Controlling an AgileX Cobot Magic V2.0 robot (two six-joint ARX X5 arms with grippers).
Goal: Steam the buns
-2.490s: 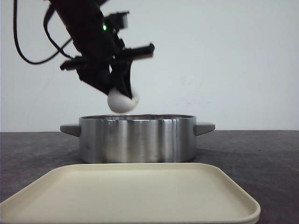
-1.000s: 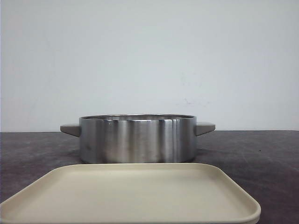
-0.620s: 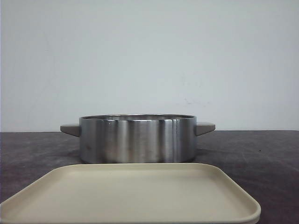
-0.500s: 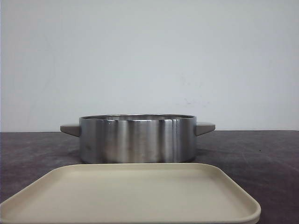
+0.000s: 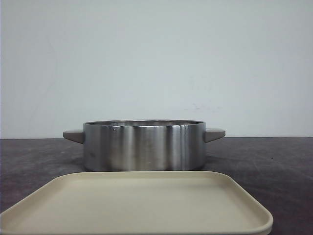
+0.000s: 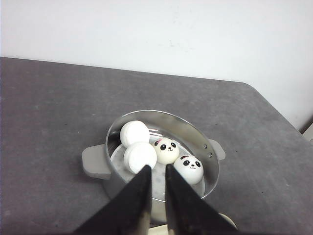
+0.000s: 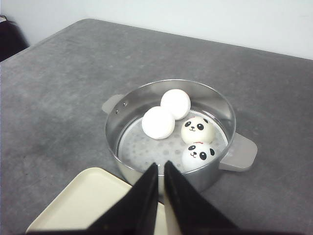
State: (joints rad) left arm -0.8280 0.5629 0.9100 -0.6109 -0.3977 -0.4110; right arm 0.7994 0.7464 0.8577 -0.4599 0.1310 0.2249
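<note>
Grippers are seen only in the wrist views: the left gripper (image 6: 156,193) and the right gripper (image 7: 160,188) each show fingers nearly closed, a thin slit between them, nothing held or touched. Beyond them, 4 buns (image 7: 158,122) lie together inside the steel pot (image 5: 144,147), on its perforated insert. The beige tray (image 5: 137,205), nearer than the pot, carries nothing. Loading is judged finished; a lid, which is not seen, would be needed next.

My front view sits low and close behind the tray (image 5: 146,205); both wrist views look down into the pot (image 6: 195,142) all share.
</note>
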